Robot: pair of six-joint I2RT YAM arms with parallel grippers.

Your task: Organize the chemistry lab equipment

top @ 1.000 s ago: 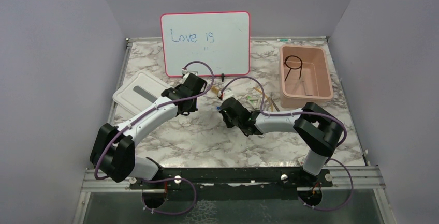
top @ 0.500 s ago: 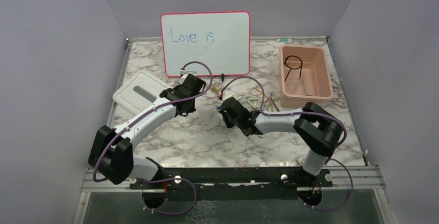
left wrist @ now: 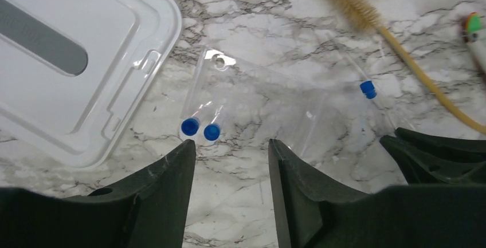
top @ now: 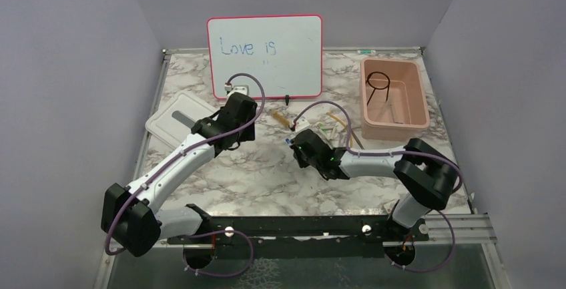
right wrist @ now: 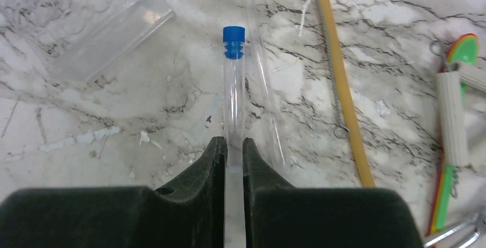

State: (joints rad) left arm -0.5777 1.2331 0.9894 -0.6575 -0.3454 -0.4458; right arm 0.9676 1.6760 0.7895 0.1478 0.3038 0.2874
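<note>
One capped tube [right wrist: 233, 93] in right jaws, wrist-only

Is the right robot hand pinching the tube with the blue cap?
Yes, the right gripper is closed on the clear blue-capped tube.

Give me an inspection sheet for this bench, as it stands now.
Surface: marble tabletop, no spill seen.
Job's things: one blue-capped tube held; two capped tubes lying beside the white lid; bottle brush loose; black wire ring inside the pink bin.
Clutter: whiteboard standing at the back.
End effectors: left end effector open near those tubes; right end effector shut on the held tube.
Cables: purple cables looped on both arms.
Surroundings: plain walls, nothing else seen.
</note>
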